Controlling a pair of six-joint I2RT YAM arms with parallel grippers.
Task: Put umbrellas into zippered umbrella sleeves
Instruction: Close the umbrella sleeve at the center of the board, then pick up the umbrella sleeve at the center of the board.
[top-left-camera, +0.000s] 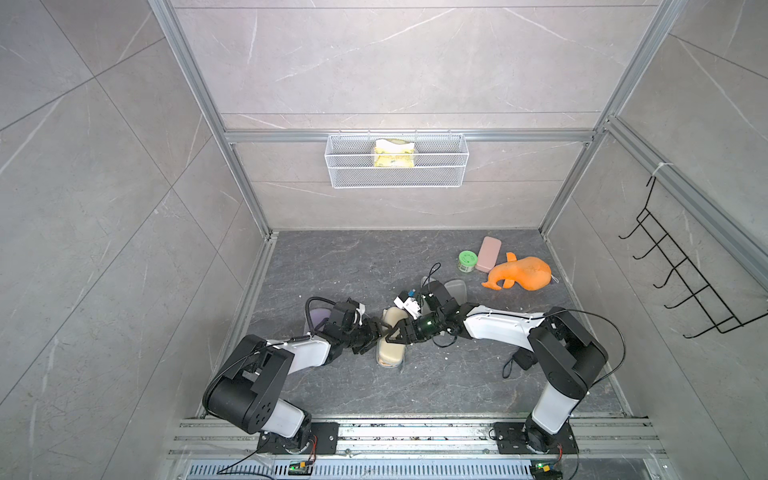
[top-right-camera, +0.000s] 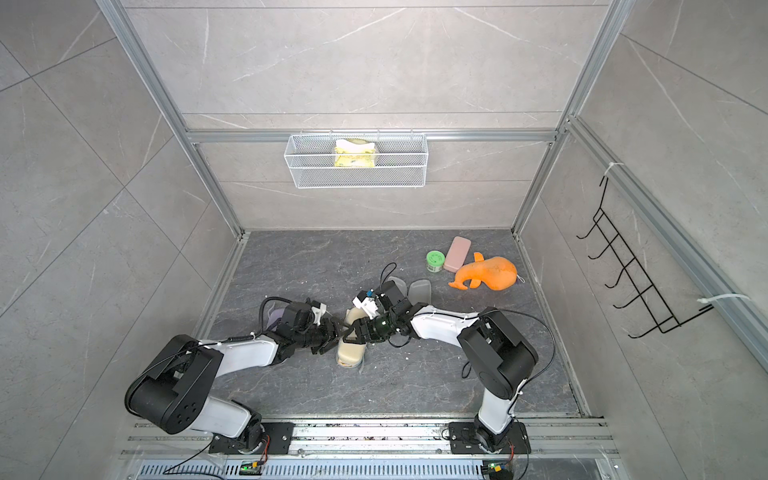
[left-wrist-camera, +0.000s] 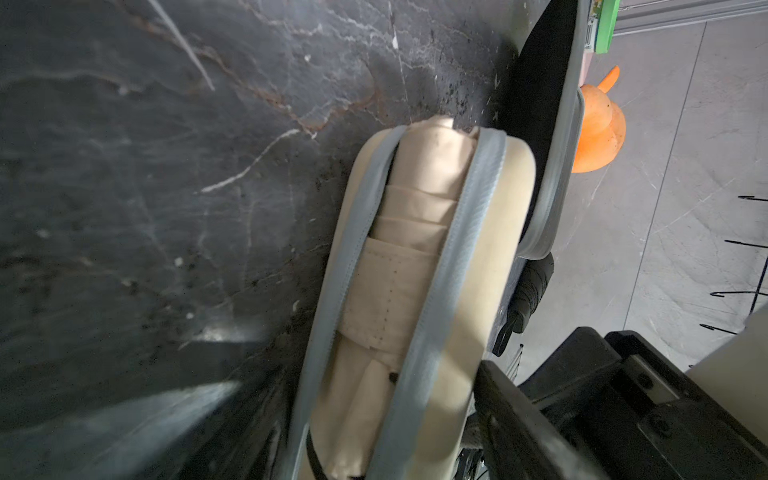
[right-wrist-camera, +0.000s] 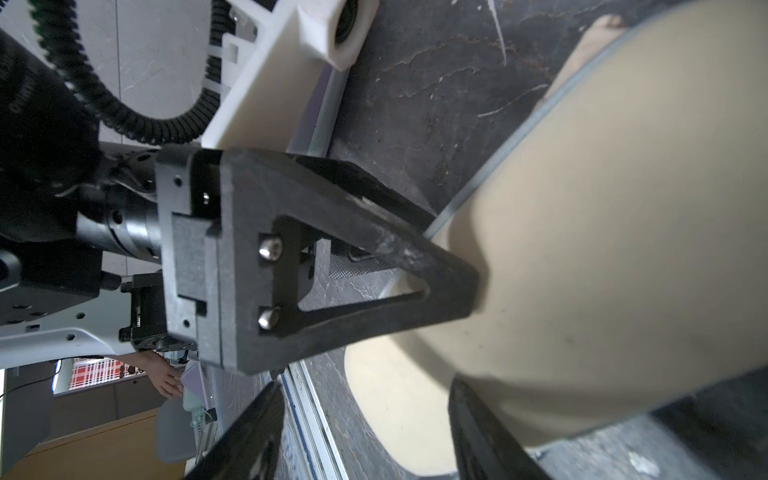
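Note:
The cream sleeve (top-left-camera: 390, 353) (top-right-camera: 351, 353) lies mid-floor, its halves ajar. The cream umbrella (left-wrist-camera: 407, 249) sits inside it, between the grey zipper edges. My left gripper (top-left-camera: 383, 332) (left-wrist-camera: 382, 395) straddles the sleeve (left-wrist-camera: 490, 232), a finger pressed on each shell, closing on it. My right gripper (top-left-camera: 395, 334) (right-wrist-camera: 365, 390) comes in from the opposite side and stands open. One of its fingers lies against the sleeve (right-wrist-camera: 623, 208); the other is free over the floor. The black sleeve (top-left-camera: 455, 289) lies open behind. A lilac sleeve (top-left-camera: 318, 318) shows under the left arm.
A black bundle with a strap (top-left-camera: 521, 359) lies under the right arm. A green tub (top-left-camera: 468, 261), a flat pink case (top-left-camera: 488, 253) and an orange plush toy (top-left-camera: 523, 274) sit at the back right. A wire basket (top-left-camera: 397, 160) hangs on the back wall and a hook rack (top-left-camera: 685, 286) on the right wall.

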